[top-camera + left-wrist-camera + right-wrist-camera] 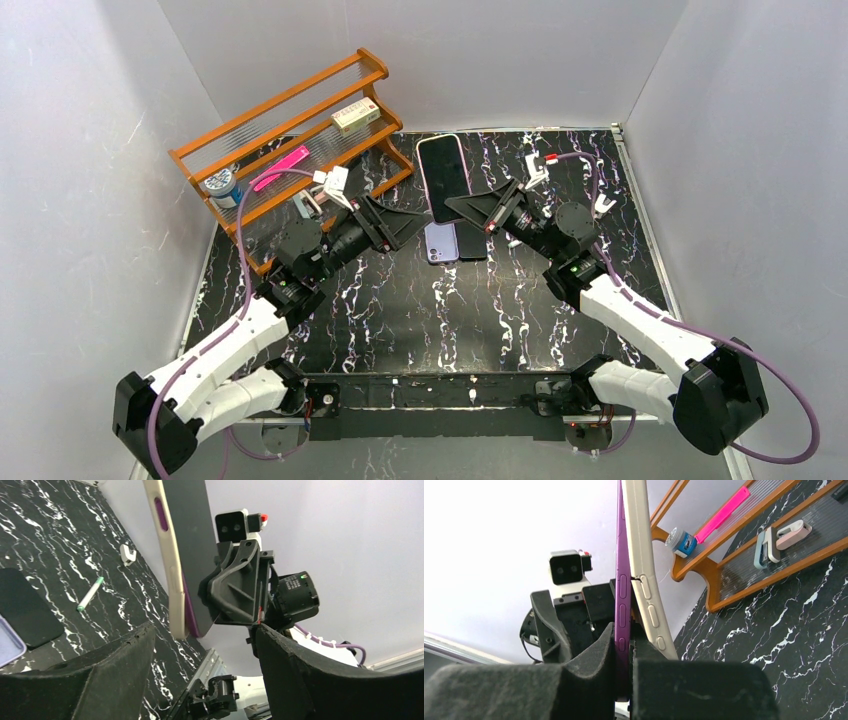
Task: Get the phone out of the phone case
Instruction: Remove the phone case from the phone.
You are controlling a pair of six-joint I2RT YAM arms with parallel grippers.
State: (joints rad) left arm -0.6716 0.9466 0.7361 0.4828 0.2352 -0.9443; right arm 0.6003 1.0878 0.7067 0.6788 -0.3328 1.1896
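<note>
Right gripper (624,647) fingers are clamped on the purple phone (620,580), pinching it edge-on at its lower end. The phone is held up off the table (400,320), over the middle towards the back edge, dark screen facing up in the top view. The cream case (640,555) is partly off. In the right wrist view its long side lies against the phone's side higher up, and the two splay apart down by the fingers.

Left gripper (410,228) fingers are spread wide with nothing between them. It sits just beside the phone's near end, not touching it.

Flat on the table under the held phone are a lilac slab (440,243) and a black slab (471,243), side by side and touching.

Orange rack (290,150) is at the back-left corner, holding a pink strip (283,167), a blue-labelled spool (221,184) and a small box (356,116).

A green-tipped pen (90,594) and a white hook (128,555) lie on the table past the phone, well apart from it.
</note>
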